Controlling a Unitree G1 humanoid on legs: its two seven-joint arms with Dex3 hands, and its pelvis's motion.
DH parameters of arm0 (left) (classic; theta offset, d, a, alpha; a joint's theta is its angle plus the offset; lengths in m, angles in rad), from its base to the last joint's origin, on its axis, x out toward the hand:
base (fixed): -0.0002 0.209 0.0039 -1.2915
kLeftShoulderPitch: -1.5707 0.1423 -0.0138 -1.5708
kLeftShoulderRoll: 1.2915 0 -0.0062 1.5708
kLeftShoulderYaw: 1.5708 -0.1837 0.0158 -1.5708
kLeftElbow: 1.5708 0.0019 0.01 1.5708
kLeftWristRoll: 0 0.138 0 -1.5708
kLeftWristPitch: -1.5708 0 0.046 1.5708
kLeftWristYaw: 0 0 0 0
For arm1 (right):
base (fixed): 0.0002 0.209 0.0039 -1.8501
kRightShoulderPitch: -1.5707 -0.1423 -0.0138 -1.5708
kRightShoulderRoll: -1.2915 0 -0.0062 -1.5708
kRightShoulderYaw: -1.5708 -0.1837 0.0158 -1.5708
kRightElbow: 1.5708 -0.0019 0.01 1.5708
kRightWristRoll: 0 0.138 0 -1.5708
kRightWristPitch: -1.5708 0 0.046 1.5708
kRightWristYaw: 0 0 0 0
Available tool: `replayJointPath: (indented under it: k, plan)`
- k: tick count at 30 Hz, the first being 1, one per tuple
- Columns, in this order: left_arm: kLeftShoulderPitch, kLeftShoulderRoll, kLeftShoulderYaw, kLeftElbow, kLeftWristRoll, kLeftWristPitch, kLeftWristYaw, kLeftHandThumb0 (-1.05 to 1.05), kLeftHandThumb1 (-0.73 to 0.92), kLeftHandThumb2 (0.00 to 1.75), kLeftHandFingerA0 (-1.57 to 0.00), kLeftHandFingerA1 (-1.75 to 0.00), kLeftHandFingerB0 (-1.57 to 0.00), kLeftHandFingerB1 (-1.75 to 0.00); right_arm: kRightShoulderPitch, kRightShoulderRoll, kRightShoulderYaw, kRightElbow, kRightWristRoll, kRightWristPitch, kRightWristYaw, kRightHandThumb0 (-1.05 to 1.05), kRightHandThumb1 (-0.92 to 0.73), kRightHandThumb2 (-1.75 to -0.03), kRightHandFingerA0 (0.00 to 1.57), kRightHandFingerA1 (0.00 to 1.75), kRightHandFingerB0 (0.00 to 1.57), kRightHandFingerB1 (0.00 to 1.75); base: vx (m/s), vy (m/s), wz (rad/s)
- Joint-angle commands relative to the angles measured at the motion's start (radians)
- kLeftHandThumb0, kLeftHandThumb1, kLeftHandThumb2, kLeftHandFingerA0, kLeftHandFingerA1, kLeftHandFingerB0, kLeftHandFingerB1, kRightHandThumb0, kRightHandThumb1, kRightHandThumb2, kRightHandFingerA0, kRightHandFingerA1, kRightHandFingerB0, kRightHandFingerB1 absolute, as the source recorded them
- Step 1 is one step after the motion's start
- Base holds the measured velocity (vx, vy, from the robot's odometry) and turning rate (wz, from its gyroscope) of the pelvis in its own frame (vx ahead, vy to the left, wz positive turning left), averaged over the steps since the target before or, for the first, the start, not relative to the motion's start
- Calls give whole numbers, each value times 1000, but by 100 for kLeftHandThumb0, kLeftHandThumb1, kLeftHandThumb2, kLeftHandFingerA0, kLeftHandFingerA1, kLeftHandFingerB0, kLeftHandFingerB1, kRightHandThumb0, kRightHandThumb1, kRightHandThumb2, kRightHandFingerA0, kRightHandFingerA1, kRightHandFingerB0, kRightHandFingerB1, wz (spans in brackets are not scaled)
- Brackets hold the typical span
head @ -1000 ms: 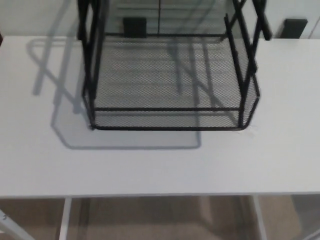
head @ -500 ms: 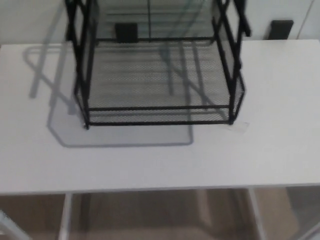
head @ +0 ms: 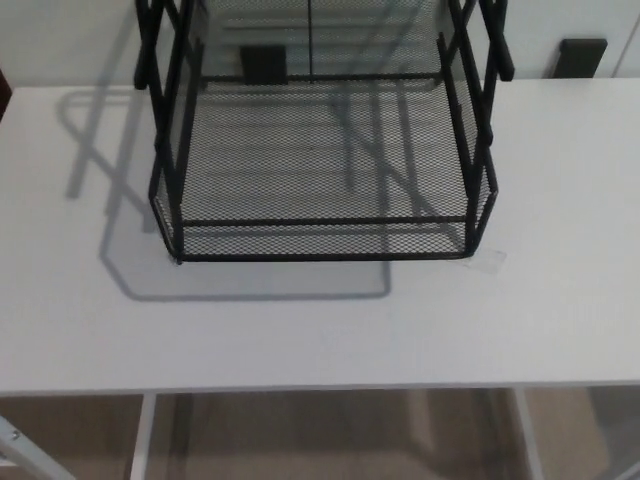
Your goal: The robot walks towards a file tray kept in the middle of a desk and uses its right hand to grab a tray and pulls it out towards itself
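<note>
Neither hand shows; no arm, no fingers in the head view, so finger state cannot be told and there are no fingers to place things against. Placing by the picture instead.

Rack (head: 320,150): black mesh file stand, mid-desk, toward the far edge. Its upper tiers run out of the top of the view. Bottom tray (head: 322,240) sits flush in the frame, front lip facing the robot, not pulled out. Judged: approach stage, grab not yet begun.

Risks, as judgement:
- Rack stands loose on the desk as far as can be seen. A pull on the tray may drag the whole stand forward if the tray binds on its rails.
- Front lip is thin wire and low mesh. Thick fingers may slip off it or catch in the mesh.
- Side posts (head: 480,150) flank the tray front; a reach coming in from the right could knock one and skew the rack.
- Which tier is meant is unclear; the upper ones are mostly cropped.

Surface: desk (head: 320,330) is white, smooth, matt, bare in front of the rack. Likely low friction, which favours sliding. Hard shadow (head: 120,200) of the rack falls to the left and forward. A small clear-looking scrap (head: 488,262) lies by the rack's front right corner; cannot tell what it is.

Room: pale wall behind, two dark blocks (head: 582,55) at the desk's far edge, tan floor (head: 330,440) and white desk legs (head: 140,440) below the near edge.
</note>
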Motion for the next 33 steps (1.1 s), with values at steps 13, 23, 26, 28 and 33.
replayJointPath:
  k: [13,23,26,28,33]
  plan:
    - [7,3,12,-26,14,-8,51,-27,30,64,-69,-71,-54,-60,187,36,42,-308,-20,-137,-32,-41,-57,-57,63,66,38,45,0,0,0]
    - [73,-46,8,-183,22,-86,114,-28,22,85,-63,-78,-43,-66,514,78,41,-958,180,-284,56,-53,-58,-57,54,53,37,42,0,0,0]
    - [75,-45,1,-211,34,-90,125,-29,21,84,-61,-79,-44,-67,534,86,22,-1089,171,-346,25,-48,-61,-57,52,54,35,43,0,0,0]
    - [70,-39,-18,-205,66,-111,153,-31,23,82,-57,-77,-42,-66,552,98,-26,-1235,169,-367,-17,-49,-60,-57,53,53,36,41,0,0,0]
    - [79,-32,-38,-253,95,-96,185,-33,22,77,-56,-73,-39,-64,556,141,-123,-1551,203,-333,-105,-52,-64,-59,51,56,34,43,0,0,0]
